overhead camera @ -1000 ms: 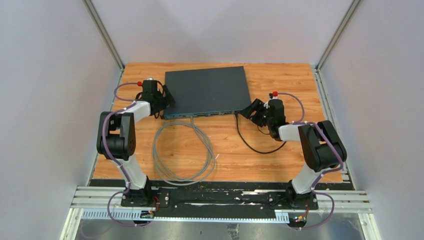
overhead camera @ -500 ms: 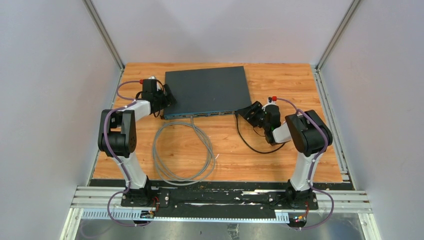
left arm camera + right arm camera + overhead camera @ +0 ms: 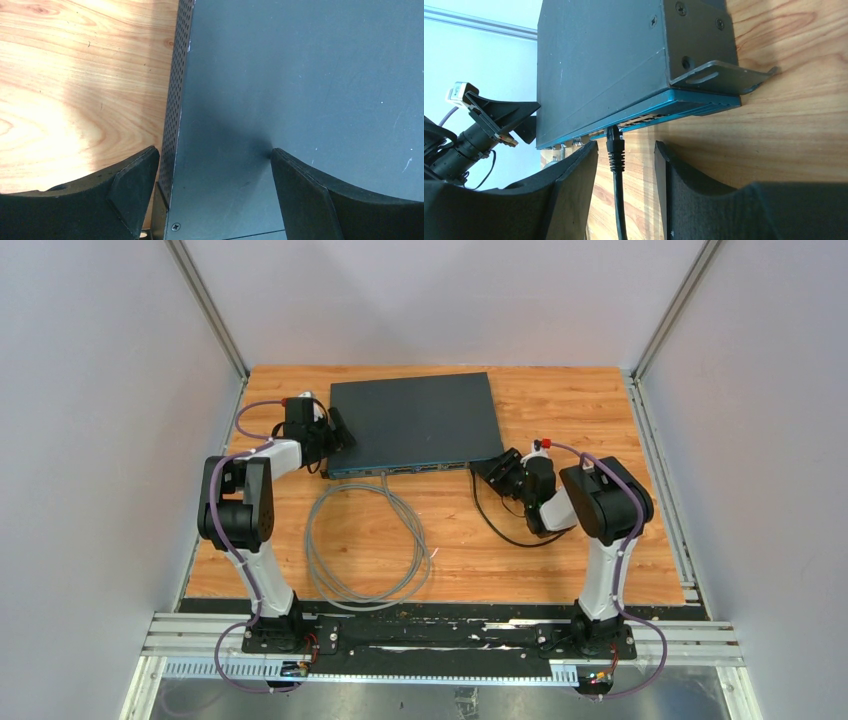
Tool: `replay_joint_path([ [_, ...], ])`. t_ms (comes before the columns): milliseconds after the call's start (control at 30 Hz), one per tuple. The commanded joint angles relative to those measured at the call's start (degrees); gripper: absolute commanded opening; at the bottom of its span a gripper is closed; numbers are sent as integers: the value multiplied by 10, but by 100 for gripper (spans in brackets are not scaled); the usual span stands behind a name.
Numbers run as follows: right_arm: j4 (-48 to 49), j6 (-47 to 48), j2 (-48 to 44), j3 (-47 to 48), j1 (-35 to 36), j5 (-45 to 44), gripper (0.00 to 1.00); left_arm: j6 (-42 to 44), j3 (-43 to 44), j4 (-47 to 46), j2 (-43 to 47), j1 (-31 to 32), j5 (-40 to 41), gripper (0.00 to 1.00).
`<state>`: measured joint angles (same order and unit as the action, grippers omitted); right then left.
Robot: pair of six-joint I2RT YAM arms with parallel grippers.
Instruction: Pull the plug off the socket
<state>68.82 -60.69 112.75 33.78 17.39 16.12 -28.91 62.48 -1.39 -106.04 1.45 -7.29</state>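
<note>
in the last second the right arm folded its elbow in, and the right claw [image 3: 625, 150] now straddles the black plug [image 3: 613, 140] at lower centre of the wrist view. the plug is still seated in the switch [image 3: 599, 65]. the jaws stand apart, so closing looks next. the left claw [image 3: 215, 160] stays wide over the switch's left corner.

Overhead the light is soft and even and the focus sharp, with faint shadows on the wooden surface [image 3: 580, 410]. In the left wrist view pale glare washes the wood, and a dim shadow lies on the box [image 3: 310, 75] under the left claw [image 3: 214, 152]. The right wrist view has heavy shadow at bottom right.
</note>
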Motion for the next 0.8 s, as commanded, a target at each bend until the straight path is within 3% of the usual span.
replay_joint_path([
  [0,28,-17,19,-10,12,-29,50,13,1,24,-22,-3,-4,85],
  [767,11,-75,52,15,33,-83,41,0,-1,16,-36,-3,-33,83],
])
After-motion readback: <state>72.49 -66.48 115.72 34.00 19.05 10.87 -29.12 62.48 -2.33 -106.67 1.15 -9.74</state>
